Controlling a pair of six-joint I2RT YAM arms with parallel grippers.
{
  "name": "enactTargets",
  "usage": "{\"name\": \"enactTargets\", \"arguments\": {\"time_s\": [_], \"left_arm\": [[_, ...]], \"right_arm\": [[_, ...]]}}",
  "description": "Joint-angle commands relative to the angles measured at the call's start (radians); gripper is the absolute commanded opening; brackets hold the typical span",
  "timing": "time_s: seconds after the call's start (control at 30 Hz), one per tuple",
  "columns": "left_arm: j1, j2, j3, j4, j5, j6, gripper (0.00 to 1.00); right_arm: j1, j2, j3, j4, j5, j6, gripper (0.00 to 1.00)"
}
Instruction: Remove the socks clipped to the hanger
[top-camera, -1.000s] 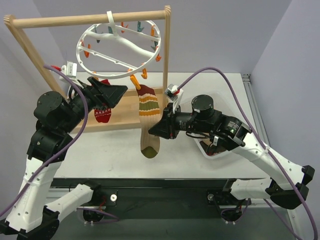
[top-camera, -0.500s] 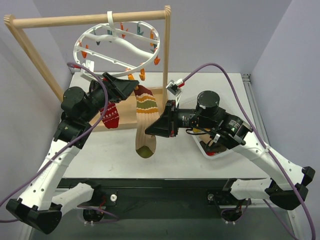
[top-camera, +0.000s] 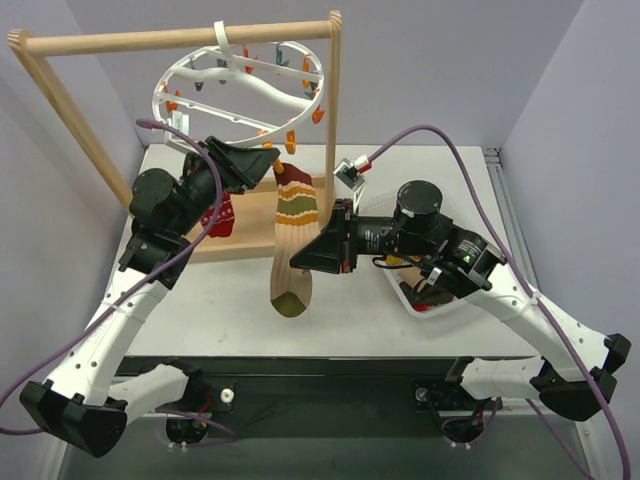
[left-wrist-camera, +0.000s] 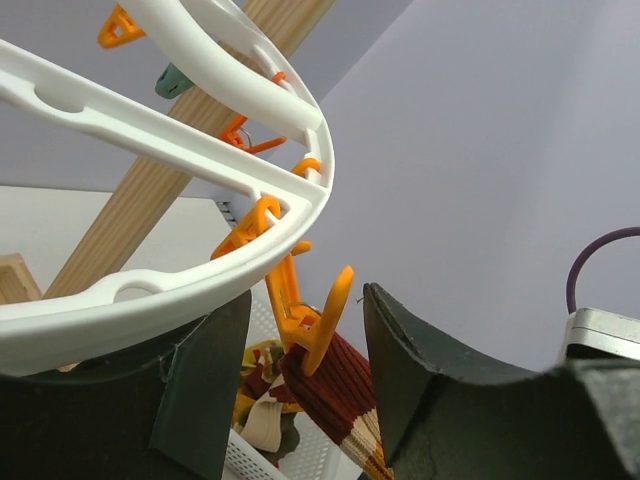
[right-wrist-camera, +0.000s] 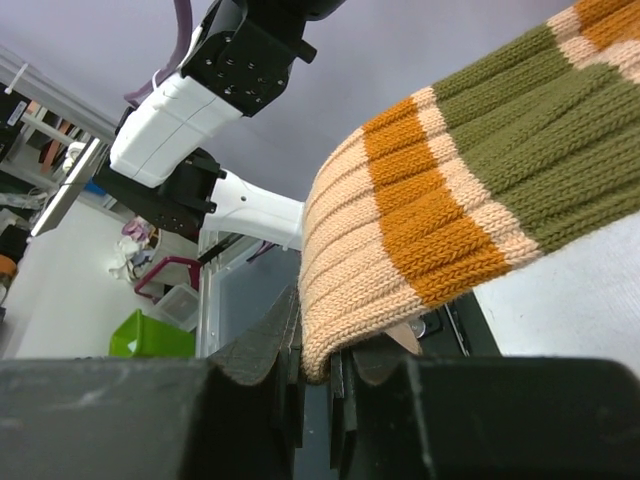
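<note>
The white ring hanger (top-camera: 240, 90) hangs by its hook from the wooden rail. A long striped sock (top-camera: 292, 235), maroon, yellow, green and tan, hangs from an orange clip (top-camera: 290, 140) on the ring's near rim. My left gripper (top-camera: 264, 165) is open, its jaws on either side of that orange clip (left-wrist-camera: 318, 320) and the sock's maroon cuff (left-wrist-camera: 335, 385), under the ring (left-wrist-camera: 200, 255). My right gripper (top-camera: 303, 258) is shut on the striped sock's tan edge (right-wrist-camera: 420, 220). A red patterned sock (top-camera: 220, 214) hangs behind my left arm.
The wooden frame rack (top-camera: 170, 40) stands at the back, with its right post (top-camera: 332, 100) close behind the sock. A white mesh basket (top-camera: 425, 298) holding several socks sits under my right arm; it also shows in the left wrist view (left-wrist-camera: 262, 455). Empty orange and teal clips line the ring.
My left arm has moved right, bringing its open jaws around the orange clip. The ring has tilted and swung slightly. My right gripper has kept its hold on the striped sock.
</note>
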Motion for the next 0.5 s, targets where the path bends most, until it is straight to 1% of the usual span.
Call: {"name": "enactTargets", "arguments": {"time_s": [0.0,0.1,0.17,0.23,0.33,0.37,0.43,0.47], "left_arm": [[0.004,0.025,0.029,0.097,0.007,-0.014,0.57],[0.002,0.035,0.032,0.101,0.009,-0.016,0.47],[0.002,0.039,0.035,0.105,0.009,-0.019,0.36],[0.002,0.039,0.035,0.107,0.01,-0.02,0.29],[0.002,0.042,0.041,0.099,0.012,-0.014,0.12],[0.002,0.041,0.046,0.087,0.01,-0.011,0.01],[0.002,0.036,0.051,0.076,0.007,-0.008,0.0],[0.002,0.036,0.055,0.065,0.007,-0.002,0.0]], "right_arm": [[-0.004,-0.046,-0.008,0.068,-0.038,0.018,0.0],[-0.004,-0.054,-0.018,0.069,-0.037,0.023,0.0],[-0.004,-0.06,-0.031,0.069,-0.029,0.024,0.0],[-0.006,-0.069,-0.043,0.069,-0.02,0.023,0.0],[-0.012,-0.085,-0.068,0.06,0.0,0.016,0.0],[-0.015,-0.095,-0.08,0.049,0.008,0.015,0.0],[-0.024,-0.115,-0.092,0.022,0.04,-0.005,0.0],[-0.042,-0.125,-0.106,-0.024,0.06,-0.014,0.0]]}}
